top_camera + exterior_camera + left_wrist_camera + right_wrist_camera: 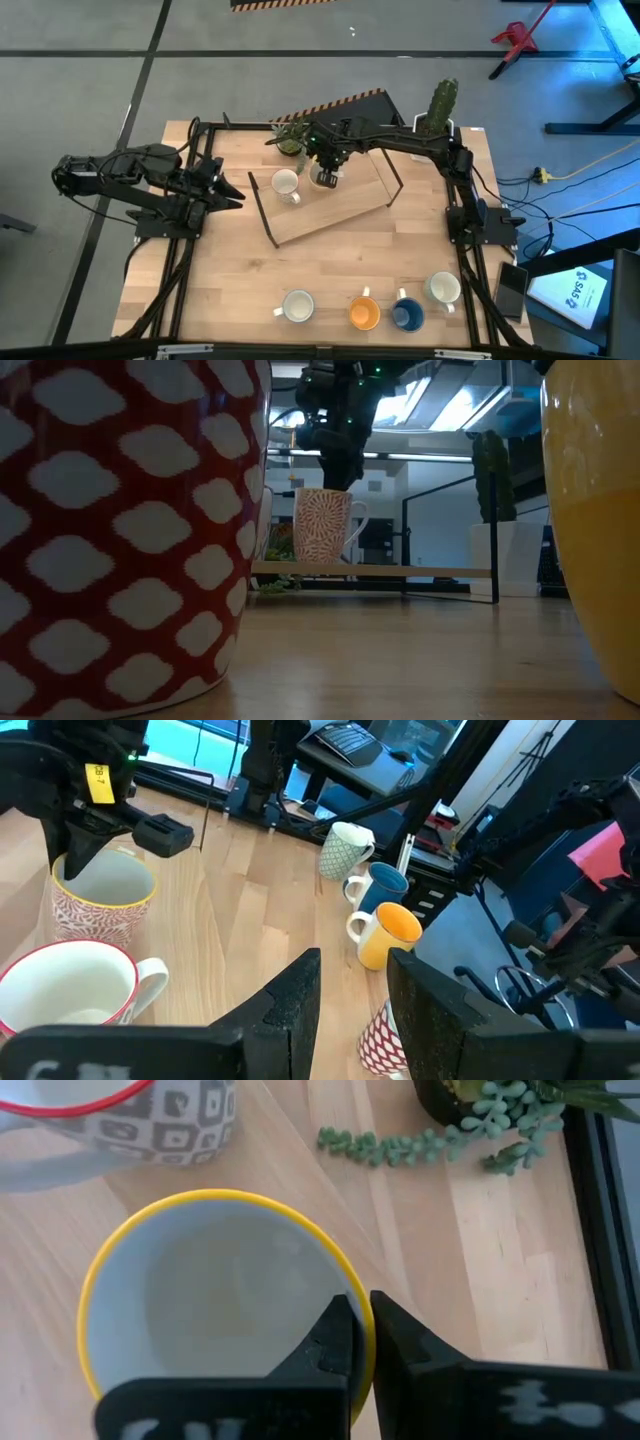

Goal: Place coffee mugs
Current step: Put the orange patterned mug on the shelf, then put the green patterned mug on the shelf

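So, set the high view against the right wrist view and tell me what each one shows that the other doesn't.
Only the high view shows the left gripper waiting at the table's left side, and the four mugs along the near edge: a white mug, the orange mug, the blue mug and another pale mug.

Only the right wrist view shows the yellow rim pinched between the fingers.

Both show the right gripper on the yellow-rimmed mug, the red-rimmed mug beside it and the trailing plant.
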